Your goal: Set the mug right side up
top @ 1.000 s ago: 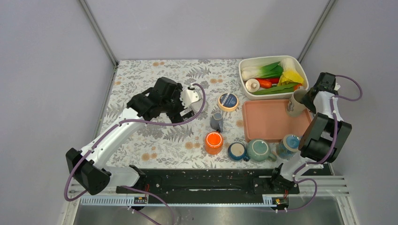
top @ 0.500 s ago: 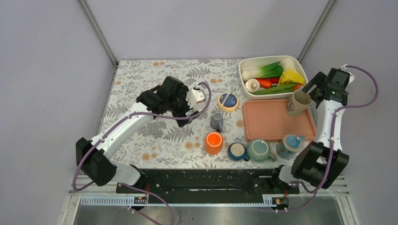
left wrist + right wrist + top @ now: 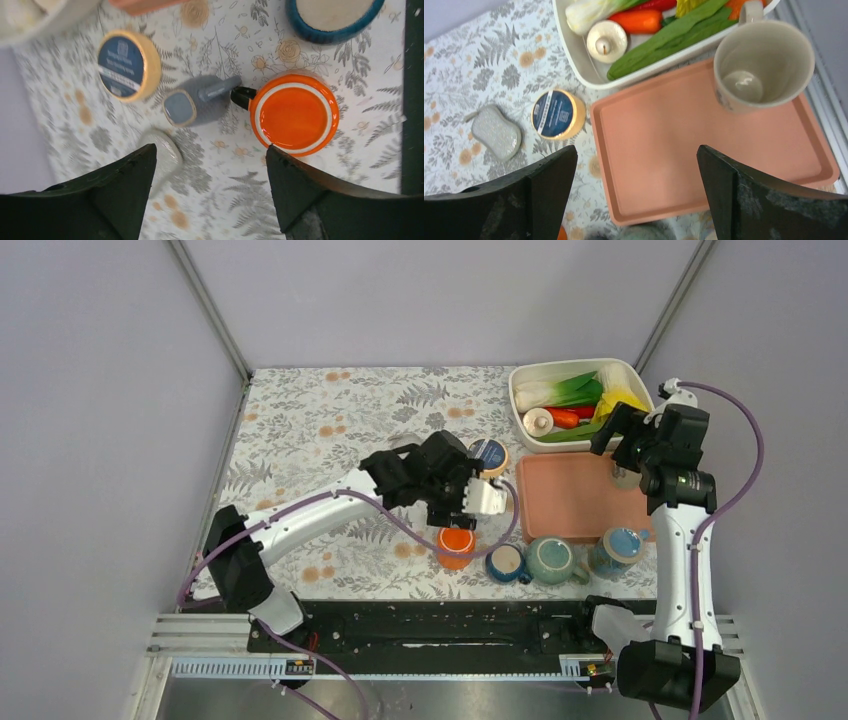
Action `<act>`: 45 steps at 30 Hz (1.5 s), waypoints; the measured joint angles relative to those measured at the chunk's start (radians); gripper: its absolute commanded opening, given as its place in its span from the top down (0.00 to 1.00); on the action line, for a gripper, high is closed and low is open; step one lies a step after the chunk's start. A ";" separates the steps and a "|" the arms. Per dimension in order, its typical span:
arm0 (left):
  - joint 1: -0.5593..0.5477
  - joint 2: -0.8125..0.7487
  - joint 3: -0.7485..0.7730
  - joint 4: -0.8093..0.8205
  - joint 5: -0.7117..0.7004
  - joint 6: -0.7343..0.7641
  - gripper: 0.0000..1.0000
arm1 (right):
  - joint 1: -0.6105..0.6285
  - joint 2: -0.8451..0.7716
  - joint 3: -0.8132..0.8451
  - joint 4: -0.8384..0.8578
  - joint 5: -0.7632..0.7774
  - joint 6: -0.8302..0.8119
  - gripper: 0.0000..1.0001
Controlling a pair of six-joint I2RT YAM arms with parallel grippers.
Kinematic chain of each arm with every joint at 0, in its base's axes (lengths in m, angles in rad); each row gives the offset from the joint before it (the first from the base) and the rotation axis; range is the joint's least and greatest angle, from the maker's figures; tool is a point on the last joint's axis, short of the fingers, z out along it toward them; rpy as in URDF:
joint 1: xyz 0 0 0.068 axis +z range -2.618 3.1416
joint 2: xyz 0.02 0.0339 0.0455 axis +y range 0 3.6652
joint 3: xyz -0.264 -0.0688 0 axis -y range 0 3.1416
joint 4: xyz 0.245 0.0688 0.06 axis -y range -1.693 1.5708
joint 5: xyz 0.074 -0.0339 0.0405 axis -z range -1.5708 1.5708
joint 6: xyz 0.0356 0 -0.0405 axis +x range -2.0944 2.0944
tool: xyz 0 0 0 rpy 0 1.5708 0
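In the left wrist view a grey mug [image 3: 197, 102] stands mouth down, its paler base showing and its handle pointing at an upside-down orange mug [image 3: 292, 117]. My left gripper [image 3: 210, 150] is open and empty above the cloth just in front of the grey mug. In the top view the left gripper [image 3: 455, 510] covers the grey mug. My right gripper [image 3: 636, 148] is open and empty above a pink tray [image 3: 704, 145]. An upright beige mug [image 3: 764, 65] stands on the tray's far right corner.
A blue-and-yellow round tin [image 3: 127, 65] and a grey sponge [image 3: 162, 155] lie beside the grey mug. A white bin [image 3: 515, 390] of vegetables sits at the back right. A blue mug [image 3: 505, 563], a teal mug [image 3: 552, 560] and a blue cup [image 3: 615, 545] line the front edge.
My left arm has swung right from the sponge to above the grey mug. My right gripper has drawn back from the beige mug and now hangs over the tray.
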 measured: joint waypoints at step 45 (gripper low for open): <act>0.019 0.489 0.196 0.001 -0.054 0.645 1.00 | 0.000 -0.098 -0.127 -0.025 -0.165 -0.003 0.01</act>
